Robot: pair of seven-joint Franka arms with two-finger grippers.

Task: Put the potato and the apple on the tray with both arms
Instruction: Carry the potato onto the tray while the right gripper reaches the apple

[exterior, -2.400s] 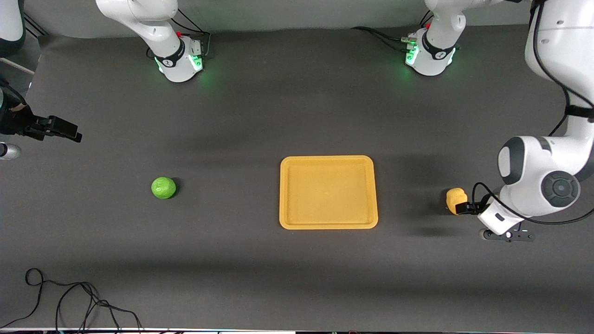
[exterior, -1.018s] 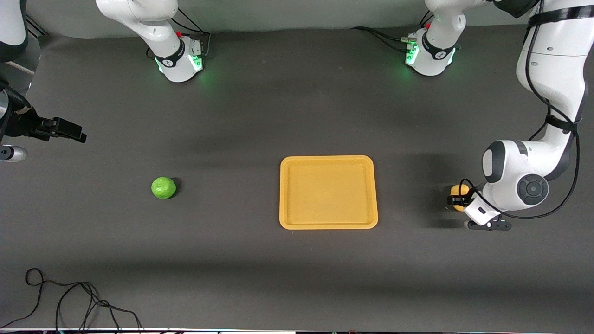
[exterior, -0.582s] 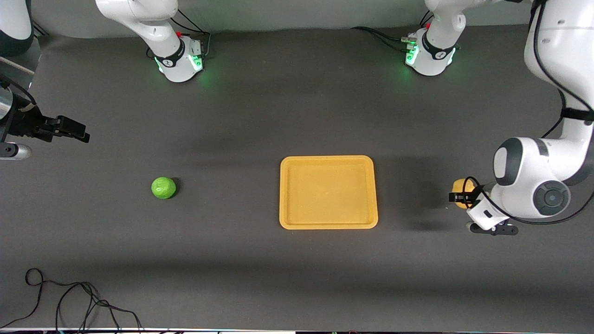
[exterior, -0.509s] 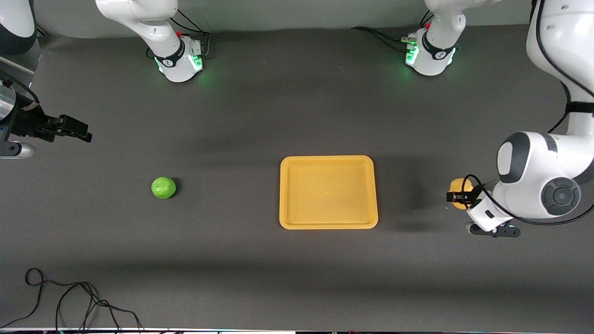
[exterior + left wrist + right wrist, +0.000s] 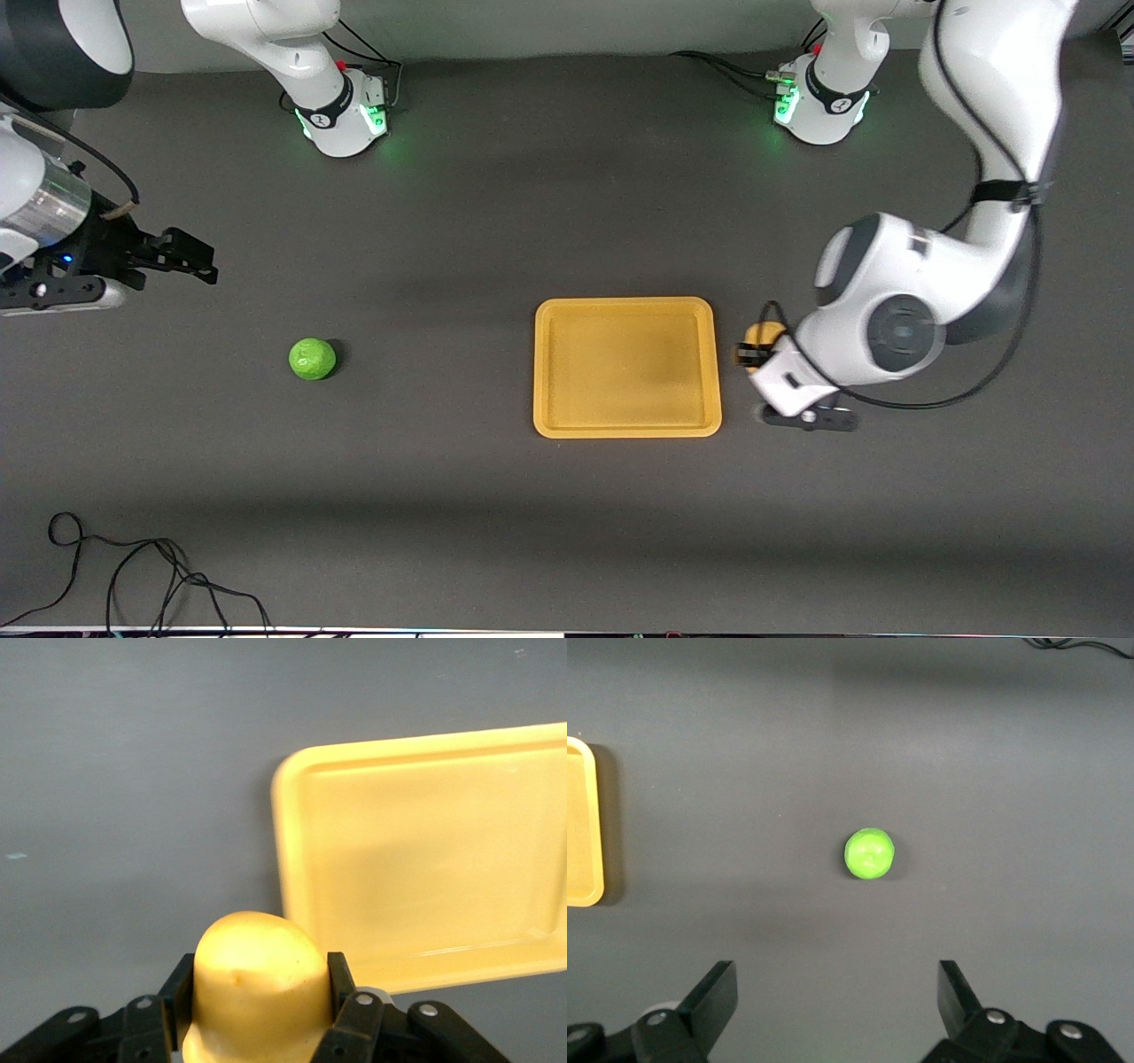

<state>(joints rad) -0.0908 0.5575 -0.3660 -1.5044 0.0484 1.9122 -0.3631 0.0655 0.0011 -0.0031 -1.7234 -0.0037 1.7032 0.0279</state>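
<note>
My left gripper (image 5: 754,352) is shut on the yellow-orange potato (image 5: 762,336), held in the air just beside the edge of the yellow-orange tray (image 5: 627,431) at the left arm's end. The left wrist view shows the potato (image 5: 257,974) clamped between both fingers, with the tray (image 5: 292,859) close by. The green apple (image 5: 312,359) lies on the table toward the right arm's end. My right gripper (image 5: 197,260) is open and empty, in the air over the table. The right wrist view shows the apple (image 5: 869,854) ahead of my open fingers (image 5: 713,992) and a sliver of the tray (image 5: 583,833).
The table (image 5: 496,221) is covered in dark grey cloth. A black cable (image 5: 133,576) lies coiled at the corner nearest the front camera, at the right arm's end. The two arm bases (image 5: 341,115) with green lights stand along the table's edge farthest from the camera.
My left gripper has lifted the potato off the table and carried it toward the tray, now beside the tray's edge. My right gripper has moved in over the table toward the apple.
</note>
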